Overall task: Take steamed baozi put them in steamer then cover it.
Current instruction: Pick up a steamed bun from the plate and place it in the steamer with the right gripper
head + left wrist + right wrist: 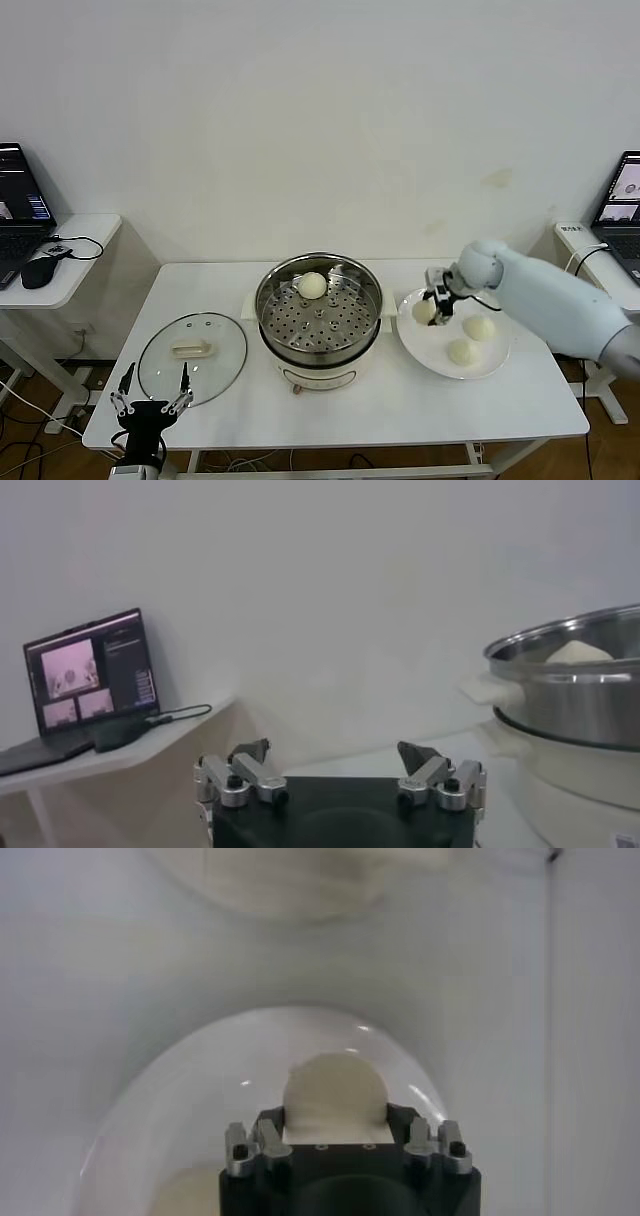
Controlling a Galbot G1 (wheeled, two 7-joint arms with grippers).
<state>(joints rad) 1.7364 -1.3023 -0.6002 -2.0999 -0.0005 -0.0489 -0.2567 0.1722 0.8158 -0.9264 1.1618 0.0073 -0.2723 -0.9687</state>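
The right end effector (pixel 432 305) is clamping a baozi (pixel 424 311) on the plate (pixel 490 362); it is needing a straight lift before crossing to the steamer (pixel 318 312).

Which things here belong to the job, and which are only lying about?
Job:
- steamer, one baozi inside
- three baozi on plate; right gripper closed on one
- glass cover on table
- left gripper, open

Lying about:
- laptops
- mouse
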